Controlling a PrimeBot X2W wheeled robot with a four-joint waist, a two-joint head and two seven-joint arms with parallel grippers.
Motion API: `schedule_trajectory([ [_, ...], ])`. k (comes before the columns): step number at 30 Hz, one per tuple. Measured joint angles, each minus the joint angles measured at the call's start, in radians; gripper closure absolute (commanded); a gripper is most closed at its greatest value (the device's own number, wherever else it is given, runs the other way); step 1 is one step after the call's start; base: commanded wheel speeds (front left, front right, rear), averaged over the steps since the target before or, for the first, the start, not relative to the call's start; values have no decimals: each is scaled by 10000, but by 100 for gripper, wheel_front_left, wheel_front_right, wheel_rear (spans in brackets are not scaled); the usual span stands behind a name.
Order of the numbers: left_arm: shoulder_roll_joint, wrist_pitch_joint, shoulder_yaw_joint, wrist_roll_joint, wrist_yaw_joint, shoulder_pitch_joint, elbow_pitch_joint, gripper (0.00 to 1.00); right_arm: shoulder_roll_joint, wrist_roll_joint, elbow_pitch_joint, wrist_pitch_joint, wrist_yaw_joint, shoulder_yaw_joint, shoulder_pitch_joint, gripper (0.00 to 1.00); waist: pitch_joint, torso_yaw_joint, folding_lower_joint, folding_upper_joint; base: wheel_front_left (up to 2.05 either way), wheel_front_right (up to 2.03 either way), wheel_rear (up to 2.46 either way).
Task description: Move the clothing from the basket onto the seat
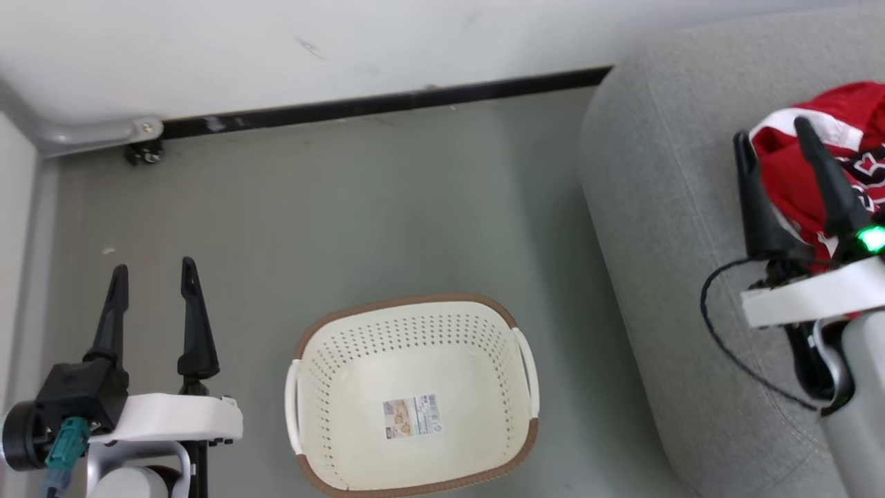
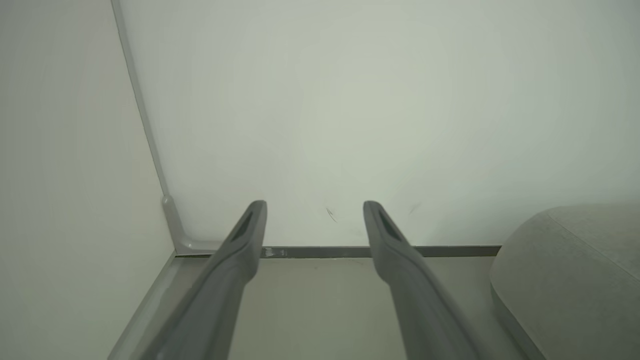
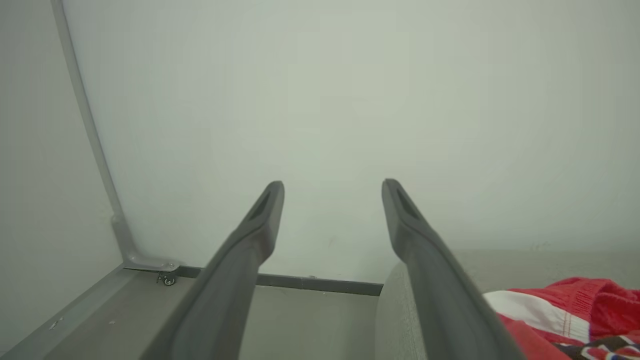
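Corner of a room: grey-green floor (image 1: 346,207) meeting a pale wall (image 1: 276,41) along a dark skirting strip (image 1: 387,102).

The clothing (image 1: 840,131), a crumpled red heap with white bands and a patch of black-and-white lettering, lies on the seat (image 1: 664,207), a light-grey sofa. The head view's right edge cuts the heap off. In the right wrist view the same red fabric rests on the grey upholstery, low and to one side of the nearer finger; whether finger and cloth touch cannot be told.

The right gripper (image 1: 771,131) hangs over the heap with its two dark fingers spread wide and nothing between them. The basket (image 1: 408,302) stands on the floor, well apart from the sofa, its perforated interior bare except for a label sticker (image 1: 412,416) on the bottom. The left gripper (image 1: 153,267) is over the floor beside the basket, fingers likewise wide apart and empty.

Judged from this layout, the transfer is complete or nearly so: no garment is left in the basket, and what is visible of the clothing is already on the seat.
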Motion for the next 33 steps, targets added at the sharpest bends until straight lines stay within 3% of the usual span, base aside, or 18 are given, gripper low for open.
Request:
schedule_trajectory([
  [12,-332,0,-249,23,-188,334,445,0,1181,-782,-54,-2,0,-428,1608,0,-930,807,0,0,0,0,0],
  [17,-453,0,-535,90,-476,441,805,0,1620,-1089,-40,-2,0,-550,2287,0,-1308,1052,0,0,0,0,0],
  [33,-750,0,-963,286,-809,790,1544,0,2723,-1806,-138,-4,0,-965,3867,0,-2265,1463,0,0,0,0,0],
])
